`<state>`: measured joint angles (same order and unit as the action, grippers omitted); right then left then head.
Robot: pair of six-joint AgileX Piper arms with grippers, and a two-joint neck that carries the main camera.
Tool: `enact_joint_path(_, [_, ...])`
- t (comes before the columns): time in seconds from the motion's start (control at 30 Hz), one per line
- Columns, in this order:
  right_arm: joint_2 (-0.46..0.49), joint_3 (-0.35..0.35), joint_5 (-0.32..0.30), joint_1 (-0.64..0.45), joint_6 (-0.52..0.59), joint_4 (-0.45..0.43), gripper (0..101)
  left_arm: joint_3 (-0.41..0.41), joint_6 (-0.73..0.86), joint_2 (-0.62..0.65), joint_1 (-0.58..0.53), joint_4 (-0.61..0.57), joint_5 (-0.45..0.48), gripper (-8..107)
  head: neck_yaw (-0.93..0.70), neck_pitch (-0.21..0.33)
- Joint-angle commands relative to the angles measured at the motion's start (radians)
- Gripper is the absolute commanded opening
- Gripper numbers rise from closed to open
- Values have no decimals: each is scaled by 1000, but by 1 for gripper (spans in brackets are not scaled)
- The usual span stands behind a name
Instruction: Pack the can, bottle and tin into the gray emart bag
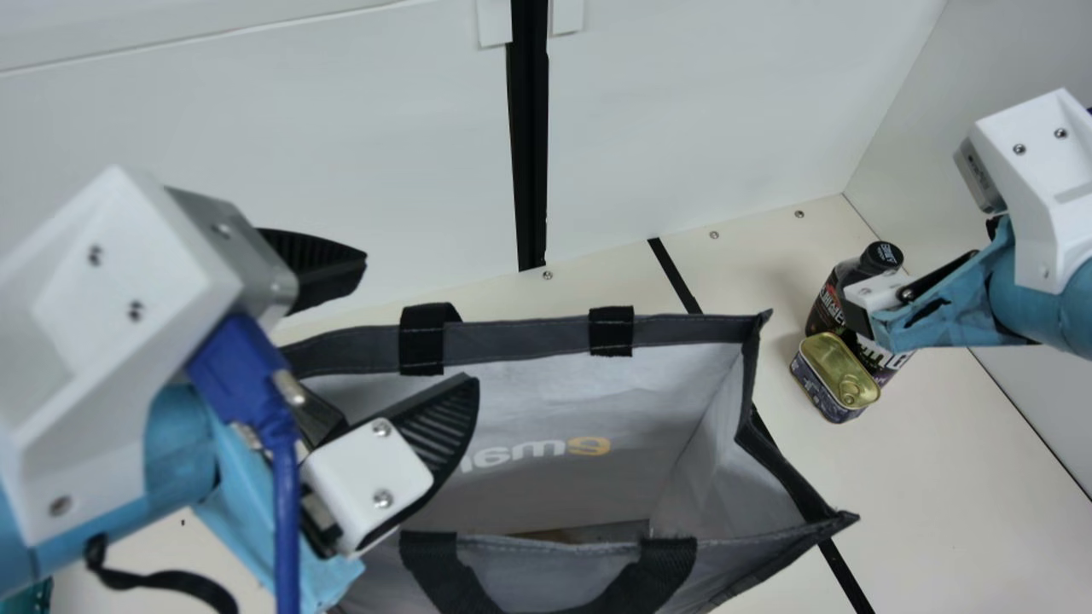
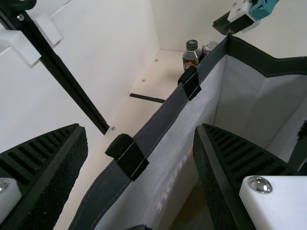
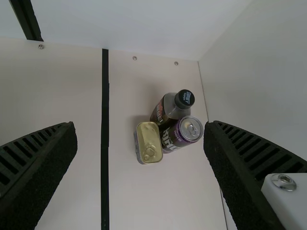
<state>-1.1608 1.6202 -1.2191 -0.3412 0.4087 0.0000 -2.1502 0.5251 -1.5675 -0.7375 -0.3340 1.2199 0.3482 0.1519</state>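
Main view: we have our left gripper [image 1: 418, 322] spread wide above the gray emart bag [image 1: 529, 341]; beneath our right gripper [image 1: 874, 292], also parted, bottle [image 3: 168, 108], can [image 3: 187, 132] and tin [image 3: 149, 141] cluster on the cream table [image 1: 938, 452], near white walls [image 1: 682, 128].

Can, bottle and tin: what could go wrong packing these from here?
1. Bottle, can and tin are bunched tightly; the open right gripper may knock a neighbor when closing on one.
2. The left gripper is open around the gray bag's far rim, not clamping it; the bag could shift or fold if an item catches the rim.
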Motion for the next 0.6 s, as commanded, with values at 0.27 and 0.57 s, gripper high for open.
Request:
enact_joint_path(0.27, [0, 0, 0, 0, 0, 0, 91, -27, 23, -51, -35, 15, 0, 90, 1, 23])
enact_joint_path(0.57, [0, 0, 0, 0, 0, 0, 91, -59, 47, -108, -58, 29, 0, 90, 1, 23])
